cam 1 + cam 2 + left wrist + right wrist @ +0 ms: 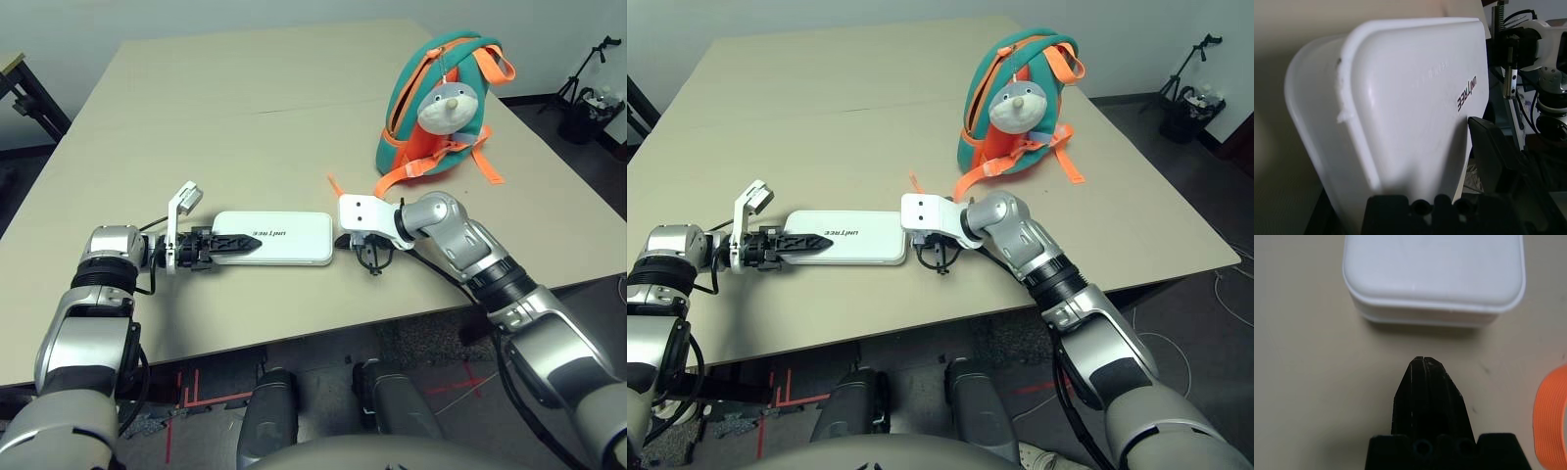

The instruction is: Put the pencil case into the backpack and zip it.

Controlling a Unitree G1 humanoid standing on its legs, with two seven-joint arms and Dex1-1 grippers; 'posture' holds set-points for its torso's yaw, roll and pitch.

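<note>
The backpack (436, 98) stands beyond the right claw (1428, 377) — pressed together, just short of the pencil case (279, 237). The left claw (230, 245) is closing on the case's other end.

Beige table (265, 108) filling most of the frame, seam across its upper part, dark grey floor (549, 117) at right, red tape marks (186, 392) on floor at bottom, black stand and bin (588, 103) upper right, pale wall (872, 15) along top

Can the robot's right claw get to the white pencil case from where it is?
Probably yes. The right claw points at the pencil case with only bare table between them.
</note>
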